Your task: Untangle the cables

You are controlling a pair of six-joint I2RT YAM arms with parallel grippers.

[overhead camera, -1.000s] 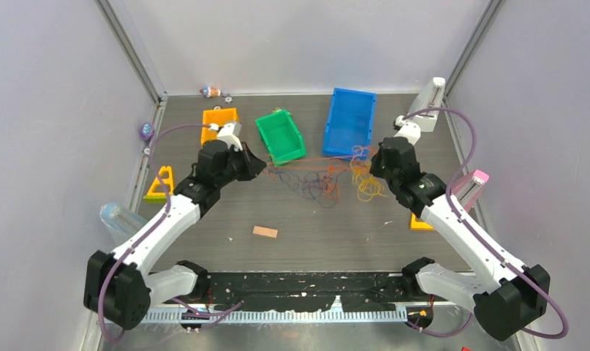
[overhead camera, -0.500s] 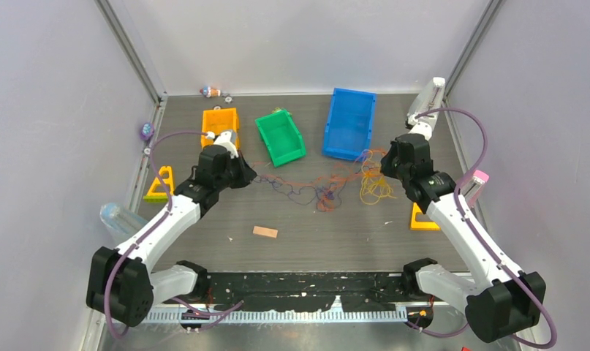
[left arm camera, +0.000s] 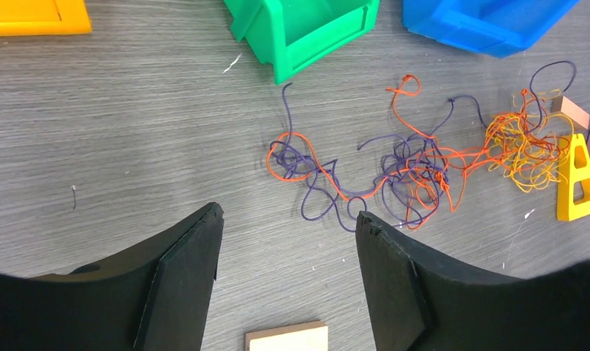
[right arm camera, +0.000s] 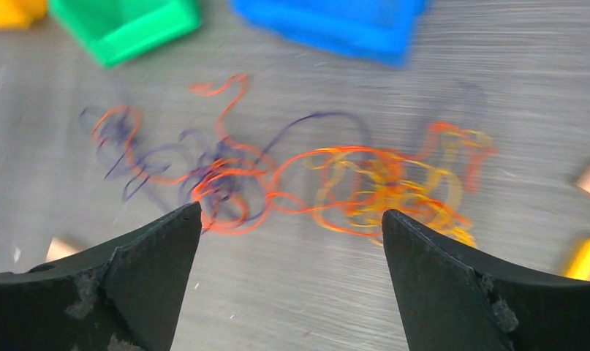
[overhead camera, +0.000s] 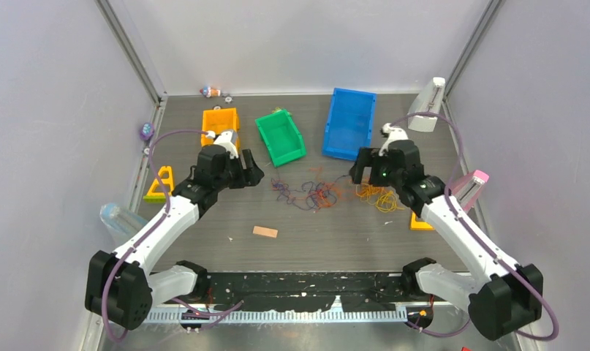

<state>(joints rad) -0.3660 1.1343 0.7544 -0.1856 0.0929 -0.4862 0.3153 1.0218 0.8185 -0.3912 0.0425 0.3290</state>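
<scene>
Left hand (left arm camera: 288,219) and right hand (right arm camera: 292,212) open, empty over tangled cables (left arm camera: 422,172); next I'd pinch one loose end.

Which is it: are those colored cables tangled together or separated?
Tangled. The cables lie in one knotted heap, orange, purple and yellow strands looping through each other.

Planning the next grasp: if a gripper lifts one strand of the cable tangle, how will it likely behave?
Probably floppy: the cables lie in loose curls flat on the table. Likely light, being very thin. Lifting one strand would likely drag others along, since the orange, purple and yellow ones interweave.
</scene>
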